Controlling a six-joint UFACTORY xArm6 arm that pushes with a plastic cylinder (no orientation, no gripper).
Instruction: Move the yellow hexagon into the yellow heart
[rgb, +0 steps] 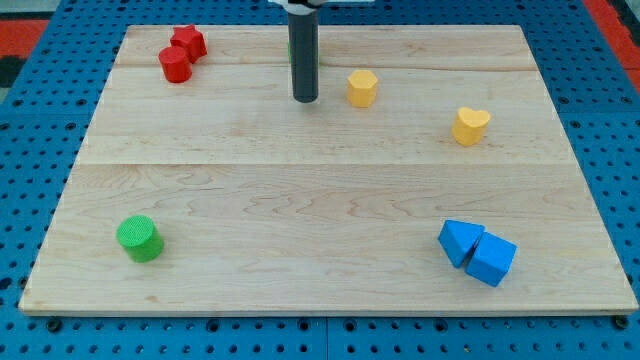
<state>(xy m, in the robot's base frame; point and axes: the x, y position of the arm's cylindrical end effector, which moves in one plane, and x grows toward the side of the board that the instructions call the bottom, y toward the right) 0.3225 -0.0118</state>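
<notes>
I use the wooden board (330, 200) as my landmark. Near its bottom-left corner sits a green cylinder (139, 239). Near its top-left corner two red blocks (181, 55) touch each other. My tip (305, 100) rests on the board near the top edge — it is a bare rod, touching no block. Just to its right sits the yellow hexagon (362, 88). Farther right, well apart, is the yellow heart (470, 126). Near the bottom-right corner two blue blocks (477, 252) touch.

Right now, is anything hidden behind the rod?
Yes: a sliver of green shows behind the rod, mostly covered, shape unclear. My tip sits left of the yellow hexagon.
</notes>
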